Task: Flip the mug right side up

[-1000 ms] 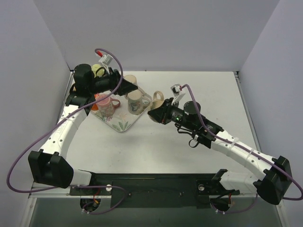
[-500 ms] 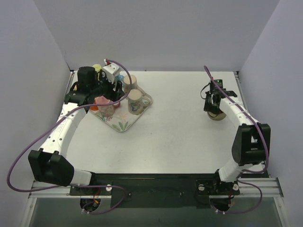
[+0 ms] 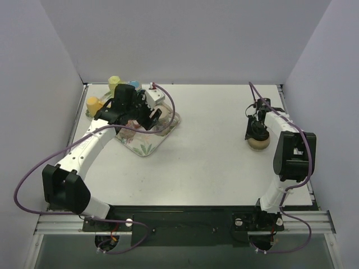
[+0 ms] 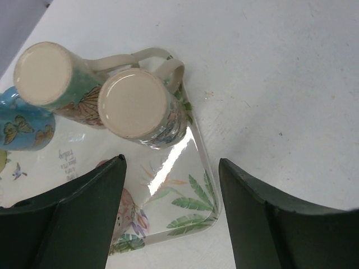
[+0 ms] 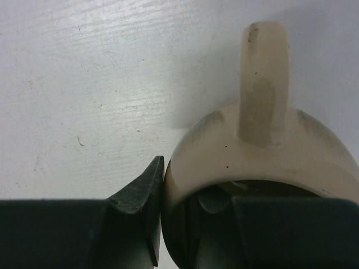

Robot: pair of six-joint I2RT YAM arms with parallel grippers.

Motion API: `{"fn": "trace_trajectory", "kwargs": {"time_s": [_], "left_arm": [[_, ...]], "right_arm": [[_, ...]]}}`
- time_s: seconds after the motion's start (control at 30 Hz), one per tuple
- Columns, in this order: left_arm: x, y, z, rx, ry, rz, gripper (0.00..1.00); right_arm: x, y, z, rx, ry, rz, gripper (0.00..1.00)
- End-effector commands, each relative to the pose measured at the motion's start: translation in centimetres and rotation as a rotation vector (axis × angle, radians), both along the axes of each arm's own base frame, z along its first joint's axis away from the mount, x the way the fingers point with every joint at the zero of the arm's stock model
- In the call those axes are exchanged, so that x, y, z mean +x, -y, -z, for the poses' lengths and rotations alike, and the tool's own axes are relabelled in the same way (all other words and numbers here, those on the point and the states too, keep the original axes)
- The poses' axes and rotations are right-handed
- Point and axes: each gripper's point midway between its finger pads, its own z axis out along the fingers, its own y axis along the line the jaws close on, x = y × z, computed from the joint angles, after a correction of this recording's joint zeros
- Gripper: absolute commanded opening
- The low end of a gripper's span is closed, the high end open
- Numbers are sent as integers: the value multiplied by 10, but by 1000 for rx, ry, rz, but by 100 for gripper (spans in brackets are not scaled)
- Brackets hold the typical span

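A cream mug (image 3: 258,143) stands on the table at the far right with its opening up. In the right wrist view, the mug (image 5: 263,145) has its handle pointing away from me. My right gripper (image 3: 257,130) (image 5: 182,185) is shut on its rim, one finger outside the wall and one inside. My left gripper (image 3: 152,117) (image 4: 171,162) is open and empty above the mugs on the floral tray (image 4: 190,207). Two mugs stand bottom up on the tray, one teal with butterflies (image 4: 42,73) and one floral (image 4: 134,103).
The tray (image 3: 147,147) lies at the back left. A blue butterfly mug (image 4: 22,131) sits at its far side. Two yellow cups (image 3: 114,83) (image 3: 93,103) stand left of it near the left wall. Purple cables loop over both arms.
My right gripper has carried the cream mug from the table's middle to the far right, where it now stands. My left gripper has moved lower, over the tray's mugs.
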Motion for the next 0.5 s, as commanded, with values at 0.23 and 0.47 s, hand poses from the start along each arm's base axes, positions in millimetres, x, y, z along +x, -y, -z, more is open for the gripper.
{"fn": "trace_trajectory", "kwargs": {"time_s": [0.23, 0.47], "left_arm": [[17, 55, 38, 330, 63, 205, 81], [58, 94, 64, 609, 153, 292, 91]], "right_arm": [[-6, 9, -58, -62, 139, 30, 55], [-25, -7, -92, -125, 193, -36, 79]]}}
